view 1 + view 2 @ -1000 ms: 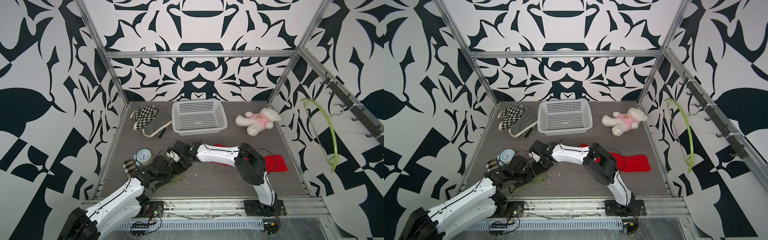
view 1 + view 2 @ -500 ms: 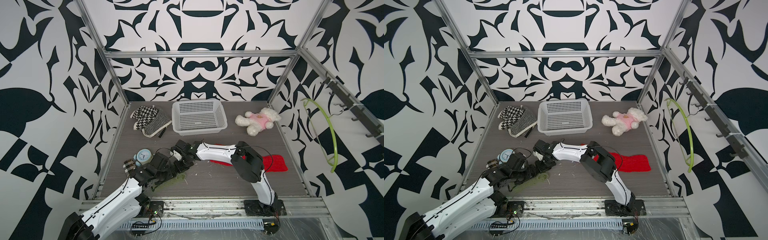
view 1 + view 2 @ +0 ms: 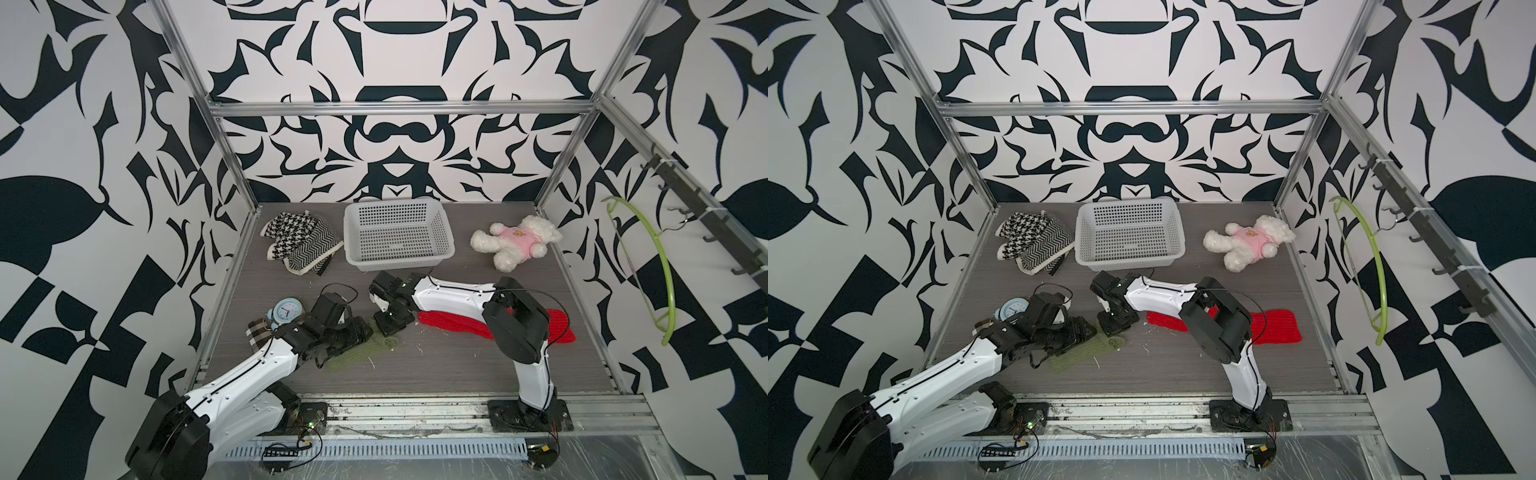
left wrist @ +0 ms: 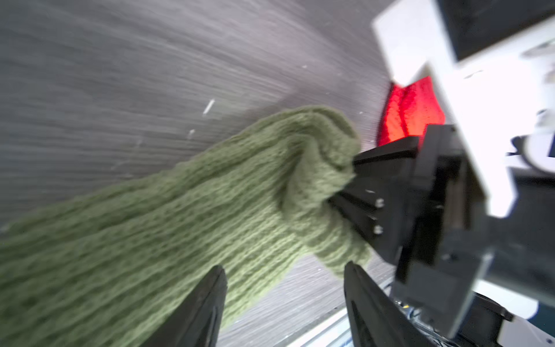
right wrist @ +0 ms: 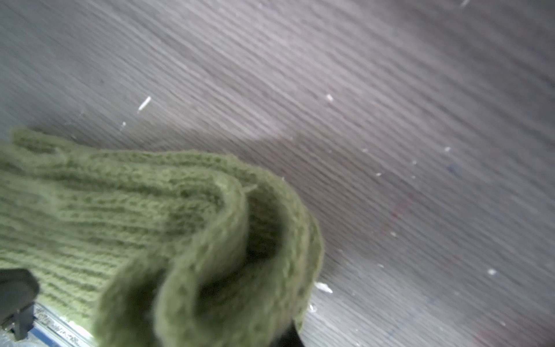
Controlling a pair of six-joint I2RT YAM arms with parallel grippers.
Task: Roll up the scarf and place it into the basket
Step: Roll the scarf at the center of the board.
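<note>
A grey wood-grain tabletop (image 3: pixel 436 374) is occupied at its far edge by the white perforated basket (image 3: pixel 399 259), which is seen empty in both top views. The olive-green knitted scarf (image 3: pixel 365 351) is spread mostly flat near the front of the table, between the two arms and well apart from the basket. A red knitted scarf (image 3: pixel 449 324) lies just beside it, under the right arm. Only the green scarf's end is doubled over into a loose loop, and that fold is pinched between the closed jaws of the right gripper (image 4: pixel 345 180). The left gripper (image 4: pixel 282 270) is held over the flat stretch with its jaws apart and nothing clamped. The rolling is judged barely begun: most of the length is left to be wound, and the transfer to the basket is not yet started.
</note>
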